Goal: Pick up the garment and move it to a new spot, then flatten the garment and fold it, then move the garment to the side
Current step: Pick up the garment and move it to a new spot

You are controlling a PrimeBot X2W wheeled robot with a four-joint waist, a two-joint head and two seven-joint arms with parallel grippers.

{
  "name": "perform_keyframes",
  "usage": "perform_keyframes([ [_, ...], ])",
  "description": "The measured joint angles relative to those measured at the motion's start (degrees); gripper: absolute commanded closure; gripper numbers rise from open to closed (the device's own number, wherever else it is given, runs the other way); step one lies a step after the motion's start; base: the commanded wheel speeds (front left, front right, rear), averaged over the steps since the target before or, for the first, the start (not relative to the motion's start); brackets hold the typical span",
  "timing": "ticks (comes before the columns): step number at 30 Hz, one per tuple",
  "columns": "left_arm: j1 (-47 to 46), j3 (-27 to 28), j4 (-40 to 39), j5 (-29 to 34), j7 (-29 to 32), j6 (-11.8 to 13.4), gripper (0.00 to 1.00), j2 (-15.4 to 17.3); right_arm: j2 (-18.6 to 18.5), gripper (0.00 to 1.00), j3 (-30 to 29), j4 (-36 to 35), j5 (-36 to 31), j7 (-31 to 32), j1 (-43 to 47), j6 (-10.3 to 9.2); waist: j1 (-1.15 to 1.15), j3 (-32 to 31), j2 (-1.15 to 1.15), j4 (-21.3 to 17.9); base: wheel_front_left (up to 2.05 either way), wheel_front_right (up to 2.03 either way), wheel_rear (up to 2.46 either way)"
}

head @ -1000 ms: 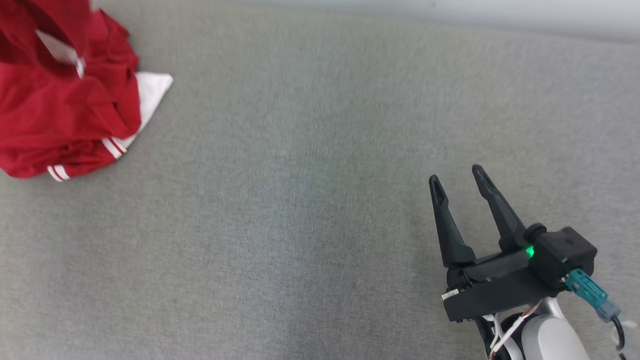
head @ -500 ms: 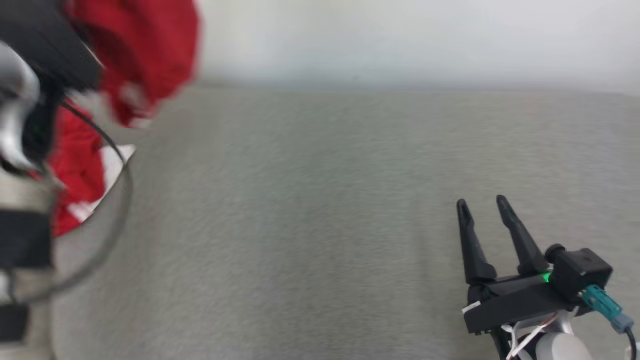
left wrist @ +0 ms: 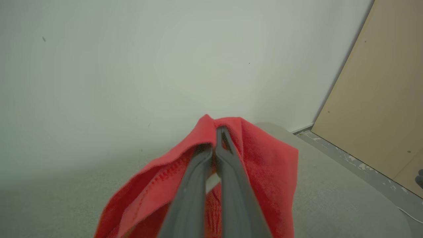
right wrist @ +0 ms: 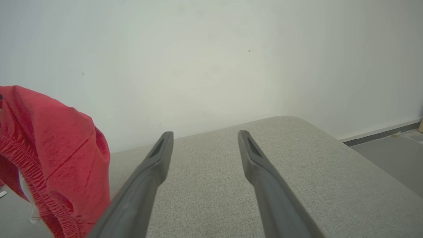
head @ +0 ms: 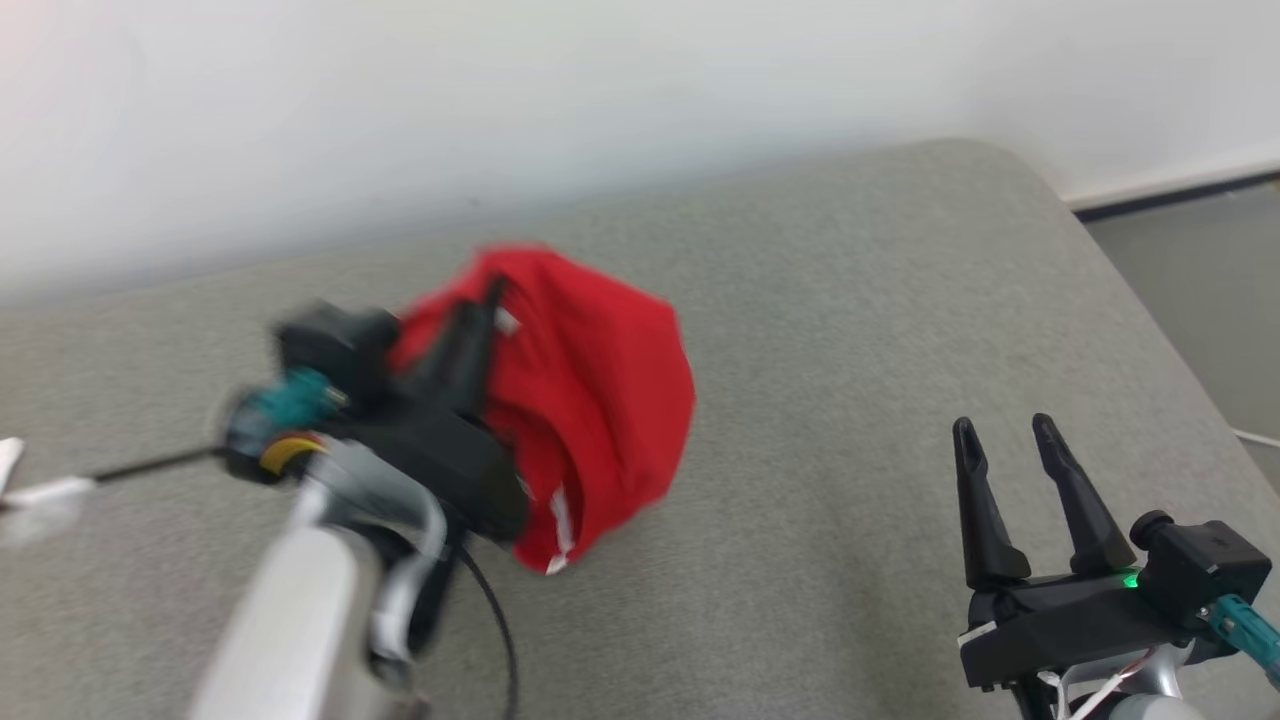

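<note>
The garment [head: 590, 400] is red with white trim and hangs bunched in the air above the grey padded surface [head: 820, 330]. My left gripper [head: 490, 300] is shut on its upper fold, left of centre in the head view. In the left wrist view the two fingers [left wrist: 228, 155] press together with the red garment [left wrist: 264, 162] draped around them. My right gripper [head: 1005, 430] stands open at the lower right, well apart from the cloth, nothing between its fingers. The right wrist view shows that open gripper [right wrist: 205, 137] and the garment [right wrist: 59, 148] hanging at the left.
A white wall [head: 600, 90] rises behind the padded surface. The surface's rounded right corner [head: 1010, 165] drops to a grey floor [head: 1200, 280] with a dark baseboard. A tan panel [left wrist: 380, 99] stands at the right in the left wrist view.
My left gripper has lifted the garment off the surface at the left and carried it rightward toward the middle. The head camera has tilted up and turned. The right gripper stays open.
</note>
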Motion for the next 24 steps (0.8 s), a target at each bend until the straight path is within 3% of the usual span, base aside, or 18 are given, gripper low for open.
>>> perform_keyframes([
  [6, 1.8, -4.8, 11.8, -0.3, -5.9, -2.5, 1.00, -3.4, 0.0, 0.00, 2.0, 1.0, 0.8, -0.3, -0.6, 0.00, 0.02, 2.3, 0.01, -1.9, 0.00, 0.00, 0.00],
  [7, 1.9, -4.7, 14.2, -1.4, -6.7, -2.5, 0.26, -4.0, 0.0, 0.00, 2.3, 1.2, 0.9, -0.3, -0.6, 0.00, 0.02, 2.6, 0.01, -1.9, 0.00, 0.00, 0.00],
  [8, 2.0, -5.1, 16.4, -1.8, -7.9, -2.5, 0.00, -4.3, 0.0, 0.00, 2.6, 1.5, 1.1, -0.4, -0.8, 0.00, 0.02, 2.7, 0.01, -1.8, 0.00, 0.00, 0.00],
  [12, 3.2, -4.9, 23.0, -4.4, -11.8, -2.2, 0.00, -5.2, 0.0, 0.00, 3.4, 3.2, 1.9, -0.3, -1.5, 0.00, 0.01, 2.6, 0.01, -1.0, 0.00, 0.00, 0.00],
  [15, 4.5, -4.9, 24.9, -8.3, -13.8, -4.1, 0.00, -5.4, 0.0, 0.00, 3.3, 4.8, 1.9, 0.2, -1.4, 0.00, 0.01, 1.7, 0.01, 0.0, 0.00, 0.00, 0.00],
  [17, 5.5, -4.0, 25.0, -11.1, -15.0, -4.6, 0.00, -5.7, 0.0, 0.00, 2.9, 5.3, 1.9, 0.3, -1.3, 0.00, 0.01, 1.0, 0.00, 0.9, 0.00, 0.00, 0.00],
  [24, 9.1, 0.1, 19.8, -10.9, -22.3, -3.3, 0.00, -2.7, 0.0, 0.00, 1.2, 7.0, 1.8, 0.7, 0.7, 0.00, 0.00, -1.2, 0.00, 4.5, 0.00, 0.00, 0.00],
])
